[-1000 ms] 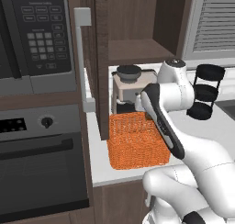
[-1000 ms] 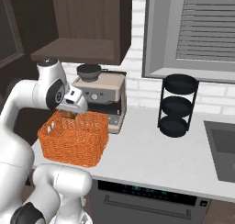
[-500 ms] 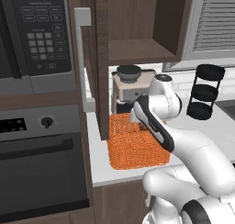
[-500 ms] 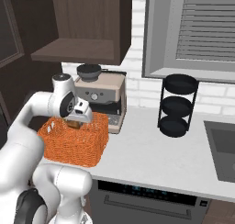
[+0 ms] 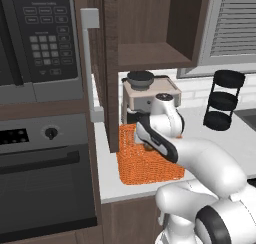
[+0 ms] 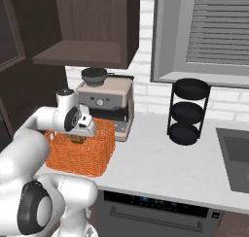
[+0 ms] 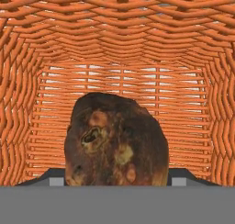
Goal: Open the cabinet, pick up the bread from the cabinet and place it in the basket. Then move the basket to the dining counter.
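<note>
Bread (image 7: 114,142) sits right between my two finger tips in the hand view, and my gripper (image 7: 114,179) is pinching it on both sides while I look down into the basket (image 7: 36,103). The bread hangs above the basket floor, not lying on it, I think. If I let go while tilted, the bread could roll and bump the basket wall. If I push lower, my fingers could press on the weave and shove the basket. In the left base view, the basket (image 5: 132,170) sits on the white counter (image 5: 107,180), just beside the open cabinet (image 5: 150,23) door and in front of the coffee machine (image 5: 150,90). My gripper (image 5: 146,147) dips inside the basket there, and my arm hides most of the bread. This view shows the door handle (image 5: 90,63) close to the basket, which the hand view cannot show. In the right base view, my gripper (image 6: 77,138) is over the basket (image 6: 92,158), and a small brown bit of bread (image 6: 76,138) peeks out under it. That view also shows a black rack (image 6: 188,112) well apart from the basket.
</note>
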